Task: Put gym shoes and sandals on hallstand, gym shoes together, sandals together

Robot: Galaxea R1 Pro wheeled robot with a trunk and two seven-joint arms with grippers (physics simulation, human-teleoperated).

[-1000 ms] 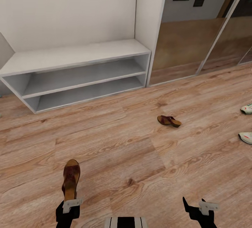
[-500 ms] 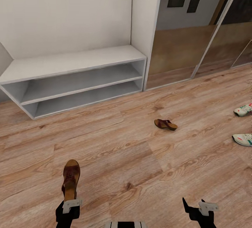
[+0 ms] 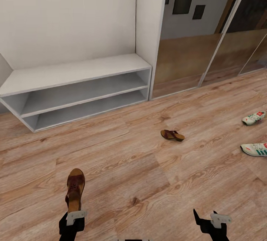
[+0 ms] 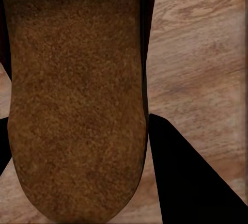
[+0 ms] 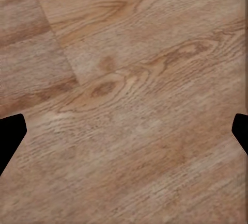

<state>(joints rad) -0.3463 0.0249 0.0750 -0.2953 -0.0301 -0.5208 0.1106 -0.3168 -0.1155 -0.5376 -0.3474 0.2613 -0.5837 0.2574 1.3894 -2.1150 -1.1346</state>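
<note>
We carry one sandal in our left tool, clamped at the heel w/ the toe pointing ahead, prob so it can slide straight onto the hallstand. Right tool hangs spread and empty over the floor, free for the next pick. The 2nd sandal lies mid-floor; both gym shoes sit well apart from it, to the right. Nothing on the rack yet
</note>
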